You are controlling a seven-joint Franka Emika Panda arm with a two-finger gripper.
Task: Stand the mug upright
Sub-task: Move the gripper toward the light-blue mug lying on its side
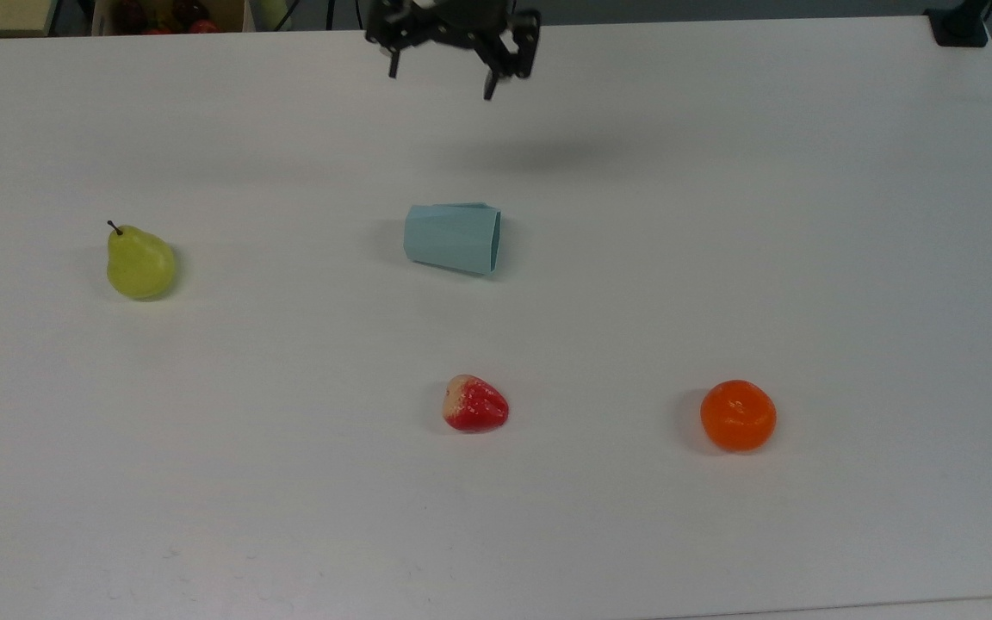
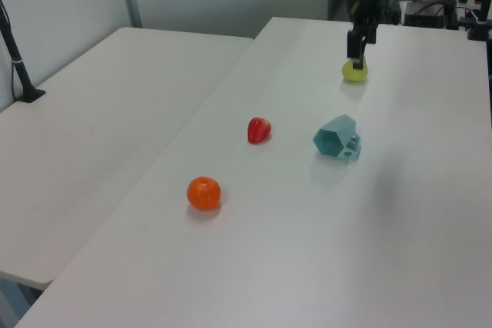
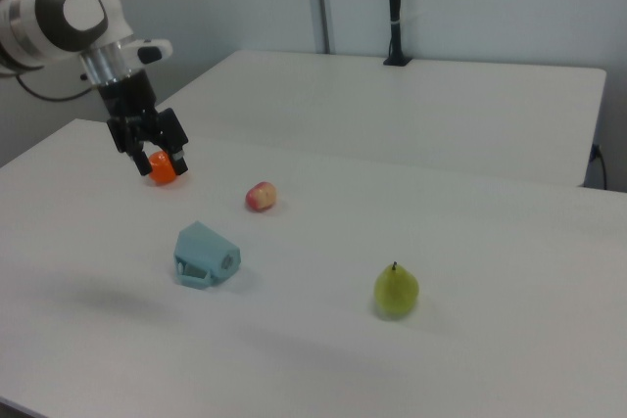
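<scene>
The mug (image 1: 452,238) lies on its side on the table (image 1: 720,215), rim toward the top view's right. The gripper (image 1: 443,79) hangs above, well apart, fingers spread wide and empty.

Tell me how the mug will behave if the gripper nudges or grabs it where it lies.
The mug lies on its side on flat facets, so it probably won't roll freely; a nudge would likely slide or rock it. Its walls look rigid. It tapers toward the base, so the open gripper might slip off unless it closes across two flat faces.
</scene>
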